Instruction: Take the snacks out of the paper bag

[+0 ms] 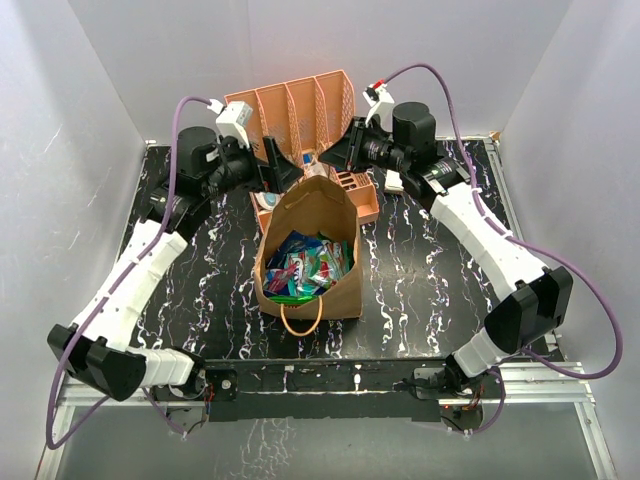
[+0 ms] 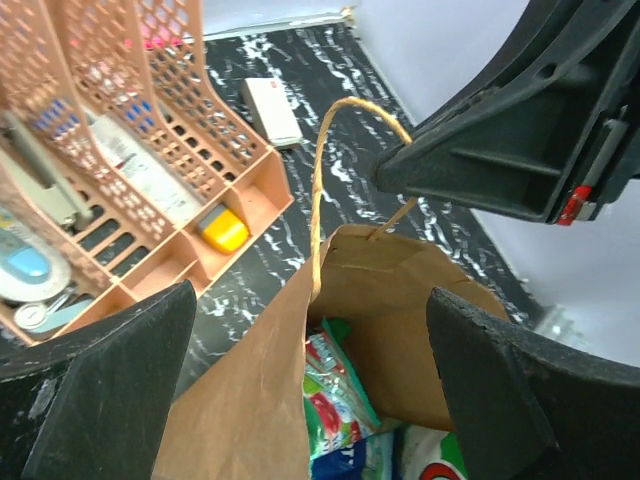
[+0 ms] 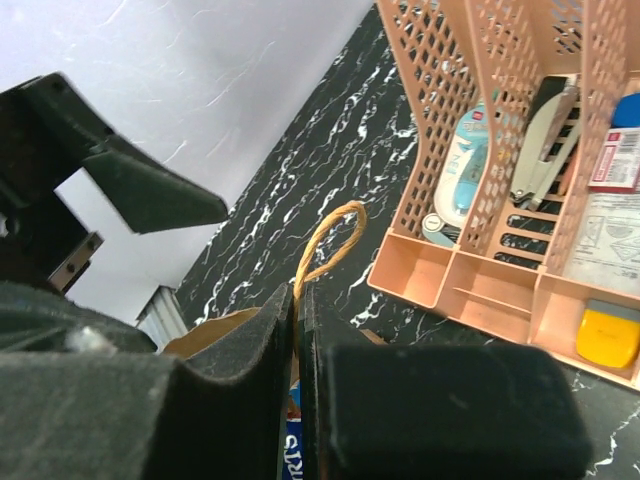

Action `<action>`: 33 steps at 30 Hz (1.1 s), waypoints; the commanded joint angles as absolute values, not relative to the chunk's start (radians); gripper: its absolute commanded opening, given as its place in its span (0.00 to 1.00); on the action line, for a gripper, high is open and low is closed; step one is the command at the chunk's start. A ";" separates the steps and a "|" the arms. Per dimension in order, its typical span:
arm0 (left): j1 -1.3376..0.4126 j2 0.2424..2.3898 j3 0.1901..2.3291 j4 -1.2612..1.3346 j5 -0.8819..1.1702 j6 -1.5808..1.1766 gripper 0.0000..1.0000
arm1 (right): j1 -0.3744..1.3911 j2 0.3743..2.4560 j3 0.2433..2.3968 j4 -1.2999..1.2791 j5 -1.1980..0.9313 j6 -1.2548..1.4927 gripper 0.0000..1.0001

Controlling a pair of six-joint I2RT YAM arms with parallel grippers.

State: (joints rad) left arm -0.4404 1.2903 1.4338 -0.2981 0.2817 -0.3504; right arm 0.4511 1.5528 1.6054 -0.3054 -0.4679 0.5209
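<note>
Top view, ctr: paper bag (image 1: 322,205) upright on black marbled table (image 1: 420,275), mouth open, near handle (image 1: 300,332) drooped over front wall toward bottom of frame. Snacks (image 1: 305,262) all inside bag, heaped low: glossy packets in green, red, teal, dark blue w/ white print. Just behind bag, upper ctr: orange slotted rack (image 1: 300,100) w/ small items in its trays, incl. a yellow block (image 2: 222,230) in a front tray. White remote (image 2: 272,110) flat on table past rack, upper middle of left wrist view. Both arms reaching from lower corners of top view to bag's far rim. Left gripper (image 2: 310,300) at upper-left side of bag in top view; fingers (image 2: 100,390) spread wide, gripping nothing, w/ bag's rim & a green/red packet visible in the gap below; contact w/ paper not clear. Right gripper (image 3: 298,300) at upper-right side of bag; fingers (image 3: 230,390) pressed nearly together, only a thin slit left, pinching far handle (image 2: 322,160) right by rim. Cord loop standing up beyond fingertips, ctr of right wrist view; in left wrist view same cord arcing from rim up to right gripper's tip at upper right. Grippers near each other but apart, facing across bag's back edge.
</note>
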 commanded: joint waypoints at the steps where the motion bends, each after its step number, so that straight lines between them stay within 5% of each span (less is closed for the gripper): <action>1: -0.365 1.301 1.436 -0.158 0.565 -0.484 0.98 | 0.435 1.487 1.606 -0.155 -0.543 0.551 0.08; 5: -0.321 1.400 1.434 0.028 0.811 -0.643 0.97 | 0.426 1.482 1.603 -0.151 -0.563 0.551 0.08; 13: -0.308 1.580 1.440 0.275 0.951 -0.900 0.98 | 0.421 1.475 1.608 -0.146 -0.580 0.551 0.08; 19: -0.308 1.625 1.325 0.793 1.079 -1.255 0.91 | 0.409 1.459 1.589 -0.151 -0.587 0.549 0.08; 28: -0.319 1.628 1.313 0.958 1.102 -1.370 0.82 | 0.397 1.433 1.551 -0.162 -0.589 0.546 0.08; 33: -0.342 1.636 1.374 0.801 1.107 -1.288 0.80 | 0.396 1.428 1.548 -0.164 -0.597 0.544 0.08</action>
State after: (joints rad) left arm -0.3214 1.6642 1.3148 0.8284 1.0752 -1.3167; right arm 0.4030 1.4902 1.5402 -0.2722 -0.5804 0.5369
